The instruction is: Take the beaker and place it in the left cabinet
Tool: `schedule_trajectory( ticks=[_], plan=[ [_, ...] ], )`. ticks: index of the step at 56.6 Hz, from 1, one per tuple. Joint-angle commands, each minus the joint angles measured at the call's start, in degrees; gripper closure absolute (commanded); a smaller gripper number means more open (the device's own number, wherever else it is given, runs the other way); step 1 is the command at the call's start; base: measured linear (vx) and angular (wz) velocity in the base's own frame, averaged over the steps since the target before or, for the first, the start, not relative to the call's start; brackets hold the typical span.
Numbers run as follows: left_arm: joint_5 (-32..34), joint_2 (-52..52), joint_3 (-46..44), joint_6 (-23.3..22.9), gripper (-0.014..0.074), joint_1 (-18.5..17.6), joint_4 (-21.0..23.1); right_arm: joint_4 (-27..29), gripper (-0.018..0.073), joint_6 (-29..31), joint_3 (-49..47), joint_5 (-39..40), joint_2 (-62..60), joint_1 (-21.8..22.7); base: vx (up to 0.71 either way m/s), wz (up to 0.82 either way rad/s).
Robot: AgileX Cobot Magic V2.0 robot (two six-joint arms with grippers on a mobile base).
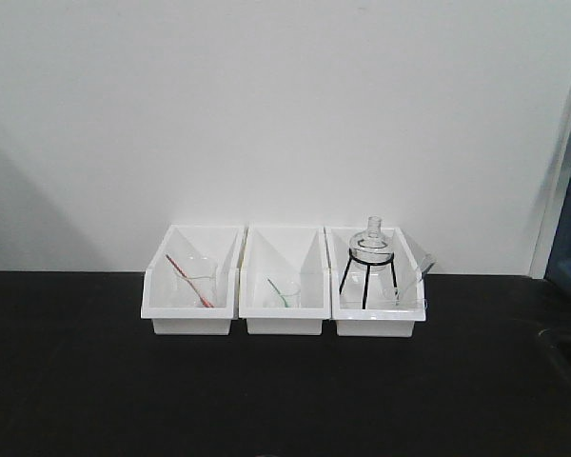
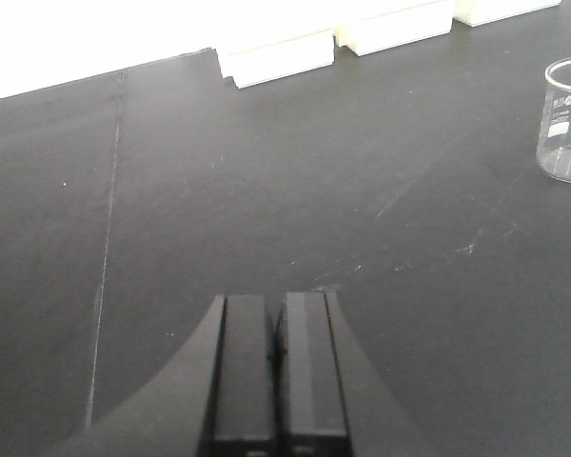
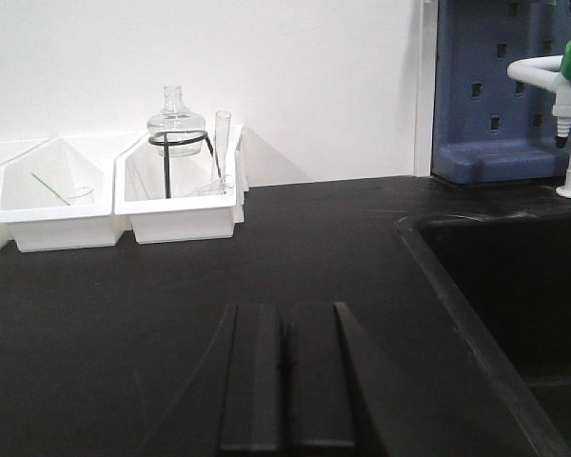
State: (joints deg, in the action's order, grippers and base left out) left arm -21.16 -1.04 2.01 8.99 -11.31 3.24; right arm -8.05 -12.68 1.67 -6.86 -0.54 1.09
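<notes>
Beaker of small clear glass (image 2: 566,119) sits far-right of my left gripper (image 2: 277,324), jaws together; approaching unopened, I'd topple it.

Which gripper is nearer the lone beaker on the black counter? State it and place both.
Left, probably. The beaker stands ahead and right of the left gripper. The right gripper faces the bins and sink; that beaker is not in its view.

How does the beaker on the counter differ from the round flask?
The beaker is straight-sided and wide-mouthed; the flask is round with a narrow neck. The beaker stands bare on the black counter; the flask sits on a wire tripod in a white bin. Both are clear glass, upright.
</notes>
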Motion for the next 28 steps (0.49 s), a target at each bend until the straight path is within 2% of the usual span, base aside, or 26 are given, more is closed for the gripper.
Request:
schedule_trajectory(
  ticks=[1, 28],
  plan=[
    [4.7, -0.6, -1.1, -0.1, 0.0603, -0.3, 0.3, -0.2, 0.0568, 0.4, 0.3, 4.7, -0.7, 0.2, 0.00, 0.00],
    [4.7, -0.6, -1.1, -0.1, 0.0603, -0.3, 0.3, -0.2, 0.0568, 0.4, 0.3, 4.7, -0.7, 0.2, 0.00, 0.00]
  ],
)
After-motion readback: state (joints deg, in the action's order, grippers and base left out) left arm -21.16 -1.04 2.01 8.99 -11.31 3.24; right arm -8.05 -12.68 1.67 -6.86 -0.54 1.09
